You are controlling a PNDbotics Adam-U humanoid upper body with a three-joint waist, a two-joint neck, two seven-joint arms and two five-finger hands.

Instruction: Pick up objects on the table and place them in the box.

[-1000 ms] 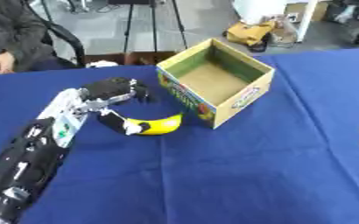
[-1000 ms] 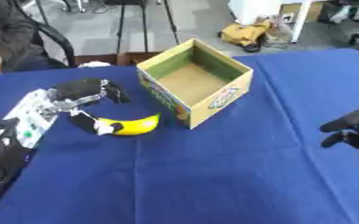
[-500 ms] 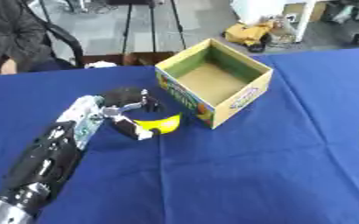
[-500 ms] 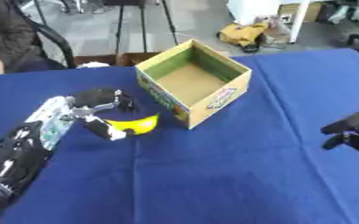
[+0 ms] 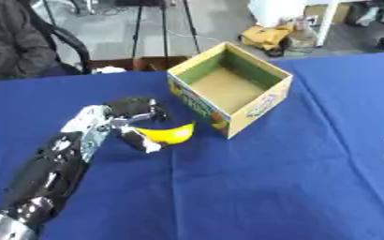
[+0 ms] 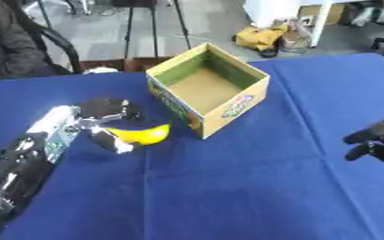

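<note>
Fingers (image 5: 146,141) and thumb of the left hand (image 5: 134,117) curl round 1 end of the yellow banana (image 5: 169,134), not pinching it, with the fruit just beside the open cardboard box (image 5: 231,93) on the blue tablecloth (image 5: 253,187); whether it is off the cloth I cannot tell. Over at the right edge, well apart, the right hand (image 6: 377,140) rests with its dark fingers open, holding nothing.

Left robot hand (image 5: 134,117) is covering the banana's (image 5: 169,133) near end, so can't tell how fingers are sitting on it. Right robot hand (image 6: 377,143) is getting cut off by right edge. Box (image 6: 208,89) label is blurring out, unreadable.
</note>
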